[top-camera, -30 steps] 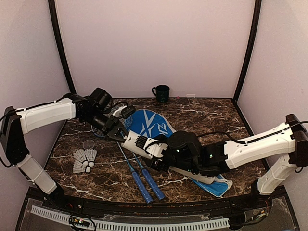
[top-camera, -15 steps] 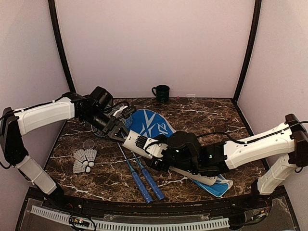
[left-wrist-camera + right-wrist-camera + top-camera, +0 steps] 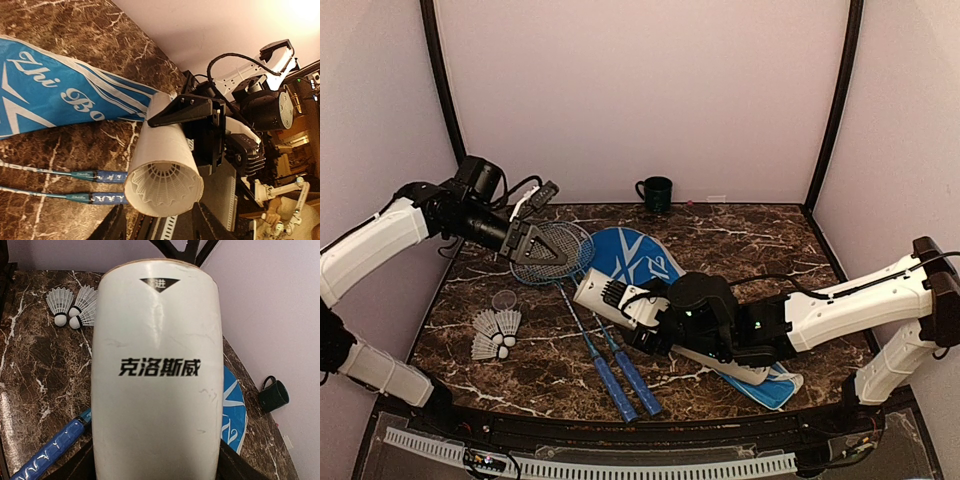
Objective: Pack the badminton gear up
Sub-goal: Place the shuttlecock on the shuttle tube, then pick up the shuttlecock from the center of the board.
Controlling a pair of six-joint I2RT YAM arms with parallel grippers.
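My right gripper [image 3: 665, 328] is shut on the long white tube [image 3: 620, 305], which lies tilted above the blue cover [image 3: 638, 258]. The tube [image 3: 157, 365] fills the right wrist view. Its open end [image 3: 162, 187] faces my left gripper [image 3: 160, 231], and a white shuttlecock [image 3: 163, 185] sits inside. The left gripper [image 3: 533, 243] hovers open and empty over the racket heads [image 3: 558, 258], well clear of the tube. Two blue racket handles [image 3: 620, 380] point toward the near edge. Three shuttlecocks [image 3: 495, 335] lie at the left, also in the right wrist view as shuttlecocks [image 3: 75, 305].
A dark green mug [image 3: 655, 192] stands by the back wall. A small clear round cap [image 3: 503, 298] lies just beyond the shuttlecocks. The cover's narrow end [image 3: 775, 387] sticks out under the right arm. Dark posts frame the marble table's corners.
My left gripper has pulled back up and to the left, away from the tube's open end, and its jaws have parted. The right arm and the tube have stayed put.
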